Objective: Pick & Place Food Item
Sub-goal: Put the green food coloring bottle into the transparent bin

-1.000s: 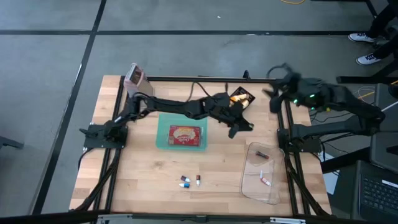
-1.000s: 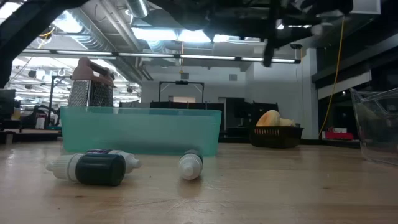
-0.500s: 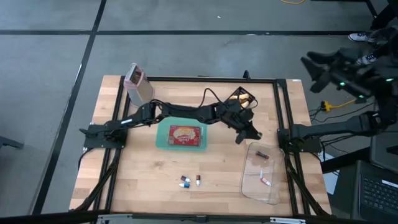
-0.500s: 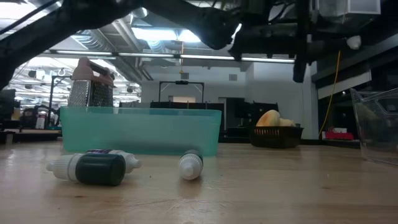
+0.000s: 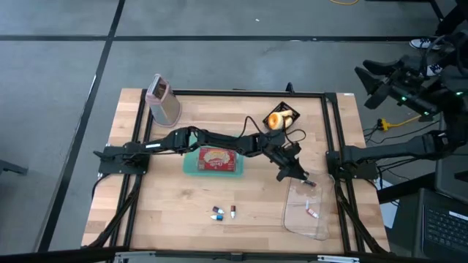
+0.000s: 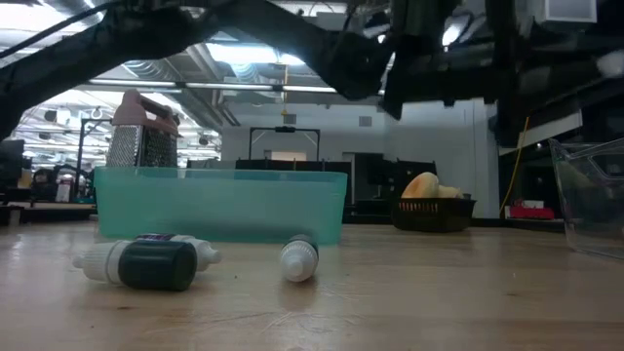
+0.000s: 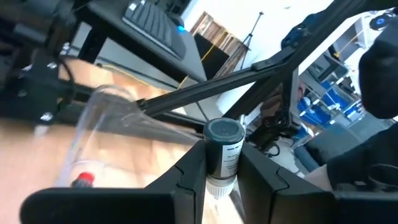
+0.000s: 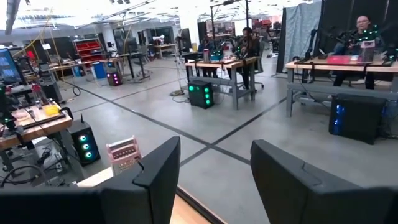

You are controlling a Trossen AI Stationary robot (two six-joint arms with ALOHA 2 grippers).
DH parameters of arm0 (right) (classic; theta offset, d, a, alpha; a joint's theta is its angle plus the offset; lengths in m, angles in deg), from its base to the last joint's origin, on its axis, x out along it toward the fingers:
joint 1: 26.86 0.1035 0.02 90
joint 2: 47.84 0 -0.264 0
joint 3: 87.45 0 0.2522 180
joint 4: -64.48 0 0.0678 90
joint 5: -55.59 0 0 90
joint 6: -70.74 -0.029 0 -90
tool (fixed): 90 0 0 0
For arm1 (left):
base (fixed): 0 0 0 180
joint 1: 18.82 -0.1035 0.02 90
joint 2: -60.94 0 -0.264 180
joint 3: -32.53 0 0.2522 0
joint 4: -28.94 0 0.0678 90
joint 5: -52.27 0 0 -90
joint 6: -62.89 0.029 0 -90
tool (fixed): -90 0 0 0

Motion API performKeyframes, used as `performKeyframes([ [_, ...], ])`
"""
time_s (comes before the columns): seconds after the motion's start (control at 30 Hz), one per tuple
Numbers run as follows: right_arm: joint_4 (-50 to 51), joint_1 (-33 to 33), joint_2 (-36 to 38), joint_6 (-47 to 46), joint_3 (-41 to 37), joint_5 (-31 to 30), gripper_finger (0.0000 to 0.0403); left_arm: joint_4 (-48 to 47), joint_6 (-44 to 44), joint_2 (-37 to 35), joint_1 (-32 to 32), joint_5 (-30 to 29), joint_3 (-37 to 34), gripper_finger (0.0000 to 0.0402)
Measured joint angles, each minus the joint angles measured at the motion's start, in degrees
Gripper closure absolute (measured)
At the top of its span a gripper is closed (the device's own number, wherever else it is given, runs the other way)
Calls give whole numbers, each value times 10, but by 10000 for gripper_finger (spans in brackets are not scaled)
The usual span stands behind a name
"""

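Observation:
My left gripper (image 5: 297, 174) reaches across the table and is shut on a small dark bottle (image 7: 223, 154) with a white label, just over the far rim of a clear bin (image 5: 322, 219). The bin holds two small bottles (image 5: 308, 180) (image 5: 312, 212). Three more small bottles (image 5: 218, 212) (image 6: 146, 263) lie on their sides on the wood near the front. My right gripper (image 8: 214, 177) is open with nothing between its fingers, raised high beyond the table's right edge (image 5: 367, 86). My left gripper pinches the bottle's dark labelled body (image 7: 231, 163) between its two fingers (image 7: 189, 174), one on each side. The round dark end (image 7: 224, 131) stands above the fingers and the white end (image 7: 218, 186) below. The bottle is lifted clear of table and bin.
A teal tray (image 5: 191, 166) with a red package (image 5: 217, 157) sits at the table's middle under my left arm. A dark basket with bread (image 5: 281, 117) stands at the far right, and a metal grater (image 5: 162, 100) at the far left corner.
My left gripper has travelled from beside the bread basket toward the near right and downward, ending at the clear bin's far rim with the bottle between its fingers. My right arm has swung up and away beyond the table's right edge, then stayed still.

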Motion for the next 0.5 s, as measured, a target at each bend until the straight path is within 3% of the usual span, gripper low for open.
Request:
performKeyframes([
  [0.23,0,0,0,0,0,0,209,7,-20,8,4,10,0,315],
  [0.5,5,0,0,3,0,0,209,11,-41,8,0,10,0,217],
])
